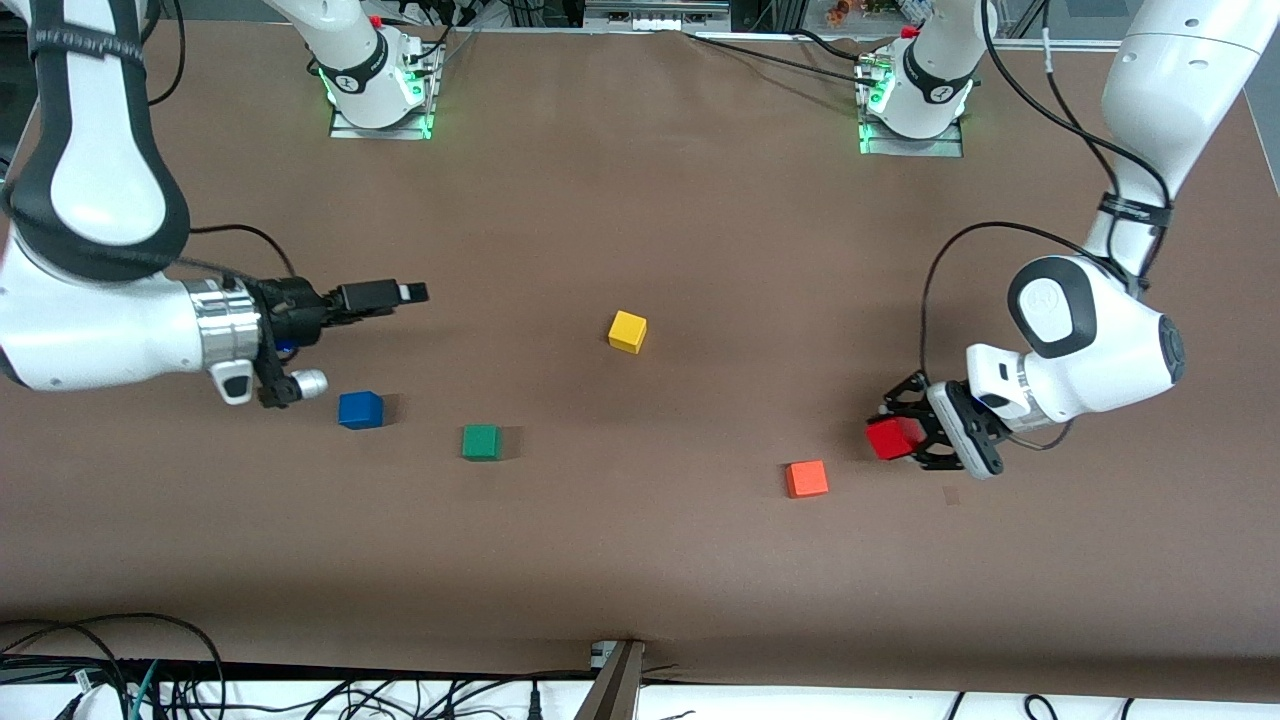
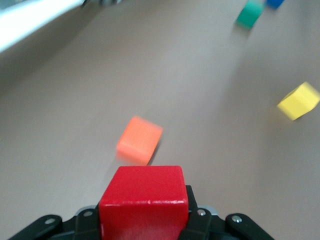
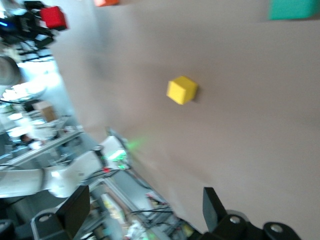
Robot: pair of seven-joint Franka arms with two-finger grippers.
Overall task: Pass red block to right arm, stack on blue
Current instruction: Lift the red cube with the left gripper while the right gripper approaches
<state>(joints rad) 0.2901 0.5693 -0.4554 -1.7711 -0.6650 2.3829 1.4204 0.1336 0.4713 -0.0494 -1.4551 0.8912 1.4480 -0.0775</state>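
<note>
Left claw [image 1: 912, 436] clamped on red block [image 1: 893, 438] above table; right claw [image 3: 145, 210] apart.

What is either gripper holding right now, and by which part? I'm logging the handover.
The left gripper holds the red block by two opposite side faces, between its fingers. The right gripper, near the blue block, is open and holds nothing.

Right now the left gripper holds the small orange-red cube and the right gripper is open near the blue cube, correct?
Not quite. The left gripper is shut on the small deep-red cube; the orange-red cube sits loose on the brown table, as the front view shows. The right gripper is open near the small blue cube.
</note>
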